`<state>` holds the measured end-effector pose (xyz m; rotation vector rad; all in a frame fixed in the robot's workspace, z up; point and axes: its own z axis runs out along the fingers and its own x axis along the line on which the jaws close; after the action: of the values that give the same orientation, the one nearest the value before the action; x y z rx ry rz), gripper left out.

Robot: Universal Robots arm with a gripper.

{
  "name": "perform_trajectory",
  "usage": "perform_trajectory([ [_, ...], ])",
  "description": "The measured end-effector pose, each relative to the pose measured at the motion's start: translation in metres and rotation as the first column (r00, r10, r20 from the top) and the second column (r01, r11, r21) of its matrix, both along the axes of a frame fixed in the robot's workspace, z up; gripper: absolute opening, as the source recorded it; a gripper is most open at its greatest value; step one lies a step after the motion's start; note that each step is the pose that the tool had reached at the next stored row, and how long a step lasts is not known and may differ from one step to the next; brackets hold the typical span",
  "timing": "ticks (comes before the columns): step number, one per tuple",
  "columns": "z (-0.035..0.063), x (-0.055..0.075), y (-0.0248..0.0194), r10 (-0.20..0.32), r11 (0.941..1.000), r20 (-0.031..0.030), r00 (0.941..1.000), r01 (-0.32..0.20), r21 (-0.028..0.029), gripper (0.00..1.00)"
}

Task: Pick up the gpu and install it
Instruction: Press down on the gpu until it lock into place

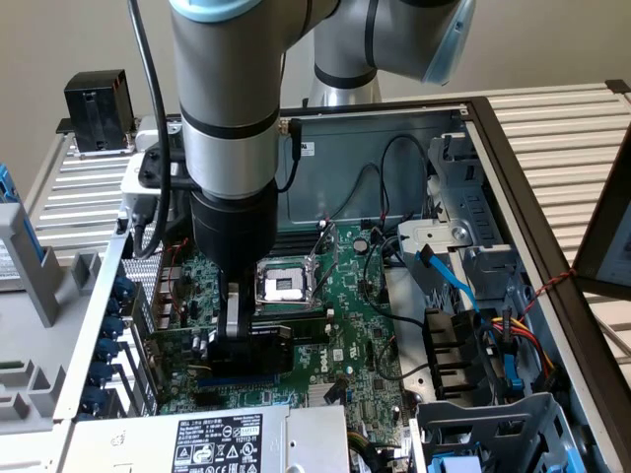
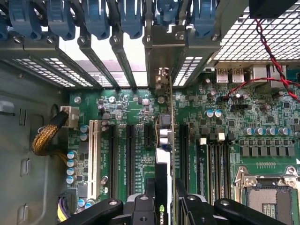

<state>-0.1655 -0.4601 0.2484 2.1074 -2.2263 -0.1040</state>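
The open computer case [image 1: 513, 177] fills the middle of the exterior view. Inside lies the big green motherboard [image 1: 345, 325], with the shiny CPU socket [image 1: 286, 286] near the middle. Blue cables [image 1: 449, 281] run at the exterior view's right, and a power supply [image 1: 222, 439] sits at the bottom. Blue slot clips [image 2: 98, 18] line the top of the wrist view. The gripper [image 2: 164, 206] is partly closed on the gpu [image 2: 165, 140], pinching its top edge. The card stands on edge, down among the long black slots [image 2: 131, 145] of the motherboard.
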Motion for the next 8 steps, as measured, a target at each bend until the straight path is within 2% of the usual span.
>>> perform_trajectory([
  [8,0.0000,-0.0001,-0.0002,0.002,1.0000,-0.0001,1.0000,-0.002,0.0000,0.26],
])
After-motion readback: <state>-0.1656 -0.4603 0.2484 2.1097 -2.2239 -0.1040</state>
